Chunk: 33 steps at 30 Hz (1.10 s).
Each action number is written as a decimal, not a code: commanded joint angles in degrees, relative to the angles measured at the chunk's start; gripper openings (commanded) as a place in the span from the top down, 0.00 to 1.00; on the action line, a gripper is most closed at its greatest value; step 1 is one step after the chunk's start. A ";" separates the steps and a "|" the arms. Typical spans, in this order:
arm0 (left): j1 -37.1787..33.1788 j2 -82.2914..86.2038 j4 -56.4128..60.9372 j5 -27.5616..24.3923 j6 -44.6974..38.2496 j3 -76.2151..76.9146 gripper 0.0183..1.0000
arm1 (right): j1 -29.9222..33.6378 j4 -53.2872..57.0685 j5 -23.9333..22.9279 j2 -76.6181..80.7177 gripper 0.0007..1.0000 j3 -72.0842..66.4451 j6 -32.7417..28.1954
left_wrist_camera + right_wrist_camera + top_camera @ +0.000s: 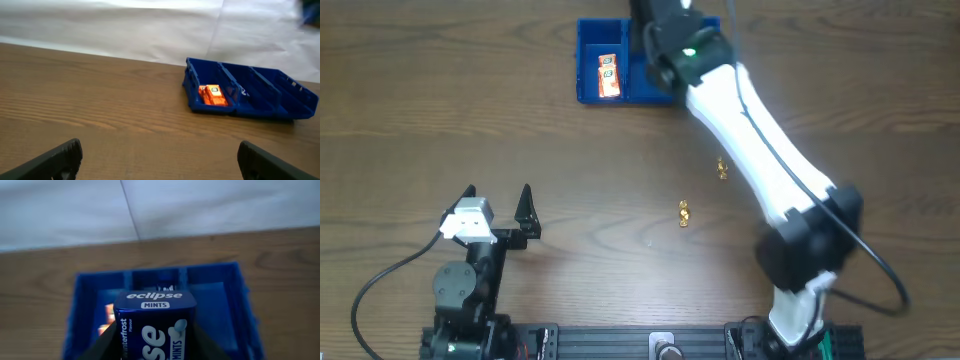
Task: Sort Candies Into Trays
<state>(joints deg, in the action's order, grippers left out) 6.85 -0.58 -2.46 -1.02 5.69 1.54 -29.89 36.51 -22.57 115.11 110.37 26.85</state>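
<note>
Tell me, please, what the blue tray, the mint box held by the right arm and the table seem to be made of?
Blue tray: probably moulded plastic, judging by its thin, evenly coloured, slightly glossy walls.
Mint box: printed card or tin, I cannot tell which; the printed faces are smooth with a slight sheen.
Table: wood or wood-look laminate, matte brown with visible grain lines.

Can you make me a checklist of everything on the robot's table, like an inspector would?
Surface: brown wooden table.
Job's things: blue tray with an orange candy in an end compartment; two gold candies loose on the table.
Clutter: nothing seen.
Tools: left tool open, empty; right tool shut on a mint box above the tray.
Cables: black cable by the left arm, another by the right.
Surroundings: white backdrop.
</note>
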 commanded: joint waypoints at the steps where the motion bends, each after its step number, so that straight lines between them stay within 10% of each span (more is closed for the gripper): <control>1: -0.20 0.37 -2.05 0.79 -0.81 -1.22 0.00 | 0.85 -2.64 -1.01 8.87 0.75 -1.20 -1.90; 11: -0.20 0.37 -2.05 0.79 -0.81 -1.22 0.00 | 1.09 -5.66 -0.98 12.63 0.54 -1.20 -3.41; 17: -0.20 0.37 -2.05 0.79 -0.81 -1.22 0.00 | 1.09 -5.90 -0.98 12.48 0.00 1.05 -3.41; 25: -0.20 0.37 -2.05 0.79 -0.81 -1.22 0.00 | -0.35 14.51 -0.92 1.55 0.00 6.34 -2.58; 33: -0.20 0.37 -2.05 0.79 -0.81 -1.22 0.00 | -0.59 30.01 9.84 -15.61 0.00 -11.15 1.31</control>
<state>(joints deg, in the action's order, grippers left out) 6.85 -0.58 -2.44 -0.99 5.69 1.54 -30.35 66.81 -16.67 103.33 110.02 25.98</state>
